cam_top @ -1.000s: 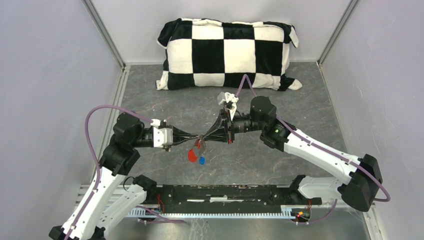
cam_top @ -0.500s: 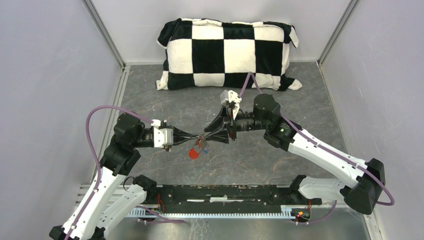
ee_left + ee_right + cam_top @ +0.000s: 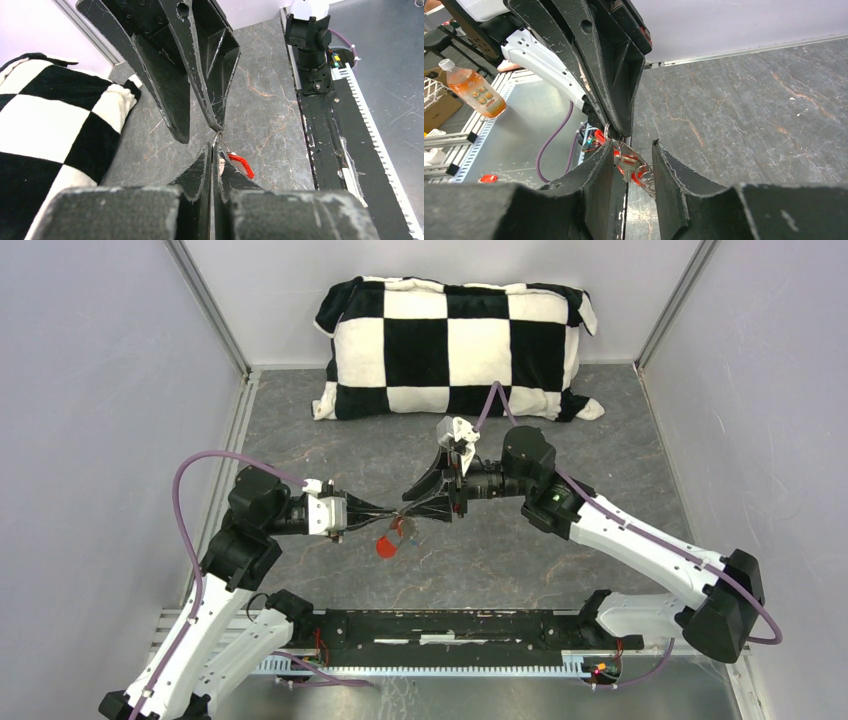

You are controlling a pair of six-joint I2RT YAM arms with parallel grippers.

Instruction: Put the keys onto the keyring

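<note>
My left gripper (image 3: pixel 397 519) is shut on a thin silver keyring (image 3: pixel 218 141) and holds it above the floor. A red tag (image 3: pixel 384 548) hangs below it and also shows in the left wrist view (image 3: pixel 241 164). In the right wrist view a small silver key (image 3: pixel 625 166) and the coiled wire ring (image 3: pixel 647 178) hang between my right gripper's spread fingers (image 3: pixel 600 170). My right gripper (image 3: pixel 416 506) is open, tip to tip with the left one, holding nothing. A blue tag shows edge-on.
A black-and-white checked pillow (image 3: pixel 455 345) lies against the back wall. Grey walls close both sides. A black rail (image 3: pixel 450 628) runs along the near edge between the arm bases. A bottle of orange drink (image 3: pixel 472 87) stands outside the cell.
My right gripper has opened and its fingers now straddle the hanging key. The blue tag seen beside the red one a second ago now shows only edge-on. The left gripper has held still.
</note>
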